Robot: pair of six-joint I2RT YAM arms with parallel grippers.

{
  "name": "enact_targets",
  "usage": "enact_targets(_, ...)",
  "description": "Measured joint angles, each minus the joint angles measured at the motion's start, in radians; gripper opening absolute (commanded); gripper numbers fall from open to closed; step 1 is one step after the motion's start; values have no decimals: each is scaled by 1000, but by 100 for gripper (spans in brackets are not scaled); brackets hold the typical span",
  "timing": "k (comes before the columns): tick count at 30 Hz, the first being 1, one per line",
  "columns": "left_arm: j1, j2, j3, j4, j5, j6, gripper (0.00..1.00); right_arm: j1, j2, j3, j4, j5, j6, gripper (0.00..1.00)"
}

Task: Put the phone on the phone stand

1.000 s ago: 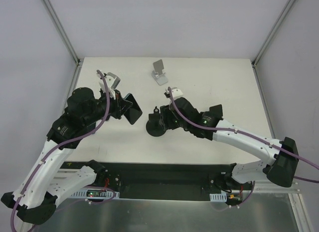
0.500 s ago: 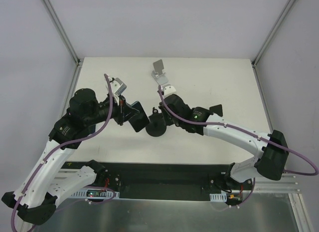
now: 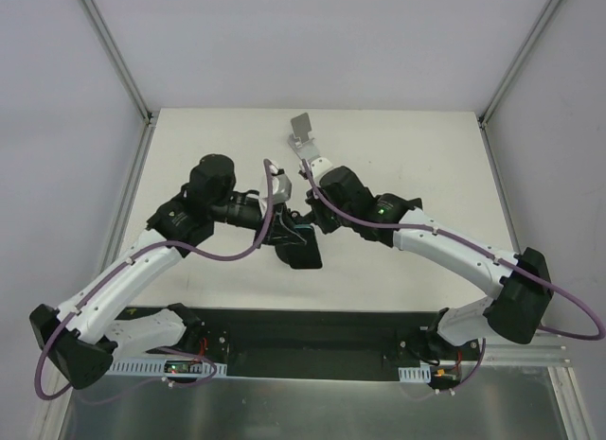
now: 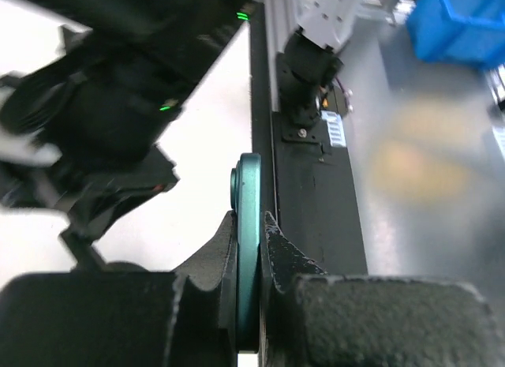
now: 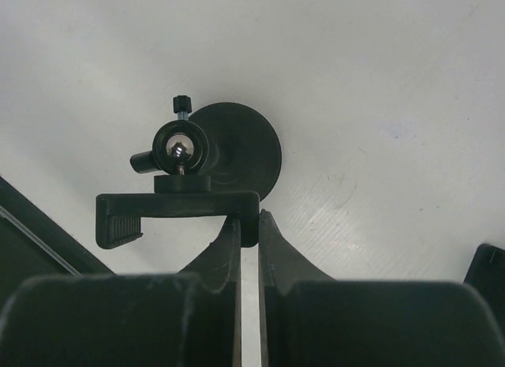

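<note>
The phone (image 3: 301,253) is a dark slab with a teal edge (image 4: 246,249), held edge-on between my left gripper's (image 4: 249,219) shut jaws at the table's middle. The black phone stand (image 5: 237,150) has a round base, a ball joint and a clamp bracket (image 5: 177,205). My right gripper (image 5: 248,219) is shut on the right end of that bracket. In the top view the right gripper (image 3: 305,219) meets the left gripper (image 3: 282,228) just above the phone, and the stand is mostly hidden beneath them.
A silver folding stand (image 3: 303,137) sits at the back centre of the white table (image 3: 426,166). The black rail (image 4: 312,209) along the table's near edge shows behind the phone in the left wrist view. Grey walls enclose the left, right and back.
My left arm has swung the phone rightward to the table's middle, over the black stand. My right gripper has shut on the stand's bracket.
</note>
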Motion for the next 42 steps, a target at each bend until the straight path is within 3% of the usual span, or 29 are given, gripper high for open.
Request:
enact_targets(8,-104,146,6,59,64,235,0,-43,-2,0,0,-134,-77,1)
enact_targets(17,-105,251,21,88,-44,377,0,-68,-2,0,0,-196,-88,1)
enact_targets(32,-55,259,0,85,-20,461,0,-79,-3,0,8,-206,-104,1)
enact_targets(42,-26,301,18,44,64,504,0,-105,-5,-9,10,-343,-203,1)
